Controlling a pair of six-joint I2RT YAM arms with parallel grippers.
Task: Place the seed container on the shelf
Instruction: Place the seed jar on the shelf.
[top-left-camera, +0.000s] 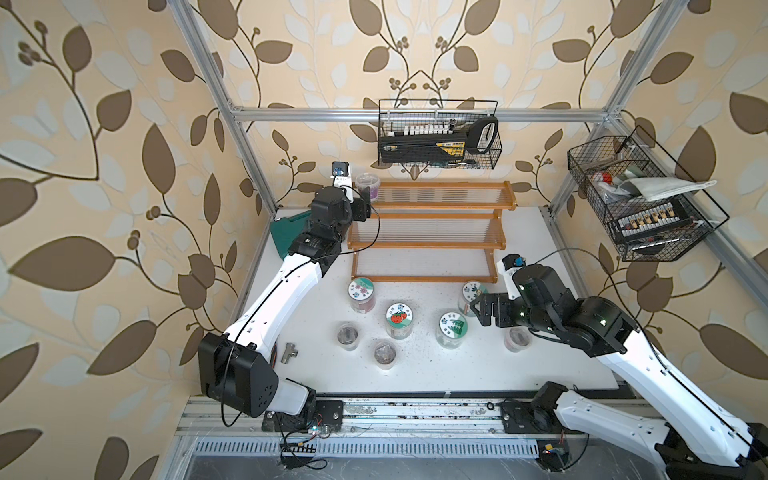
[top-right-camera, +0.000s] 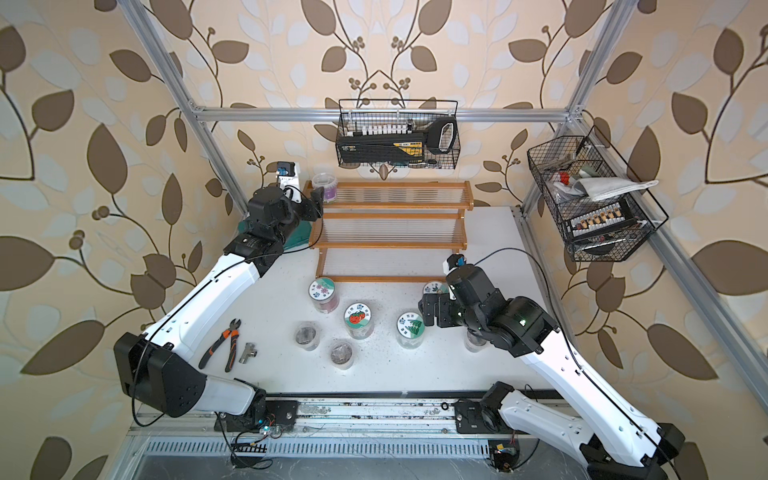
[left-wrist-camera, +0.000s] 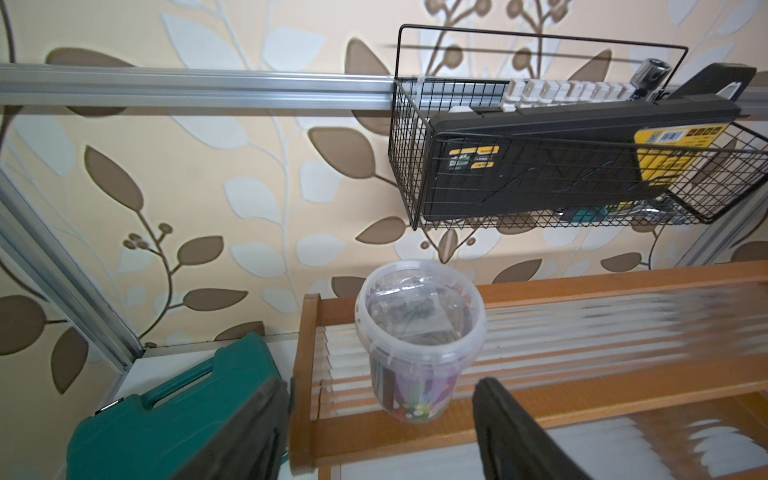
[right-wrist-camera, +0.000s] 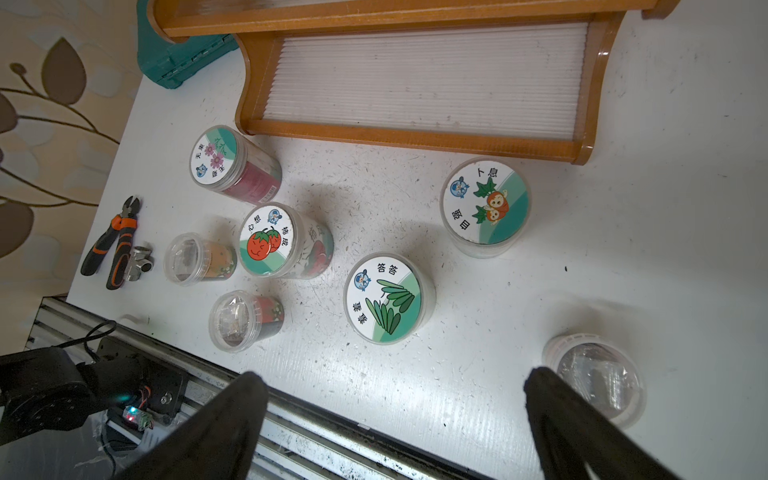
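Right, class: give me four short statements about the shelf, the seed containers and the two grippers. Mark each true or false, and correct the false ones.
1. A clear seed container stands on the top tier of the shelf, at one end. True.
2. The left gripper is clamped on that container. False: its jaws stand apart, wider than the container and not touching it.
3. The right gripper holds the tomato-lid jar. False: it is open and empty, and that jar stands on the table.
4. Pliers lie on the table beside a metal fitting. True.
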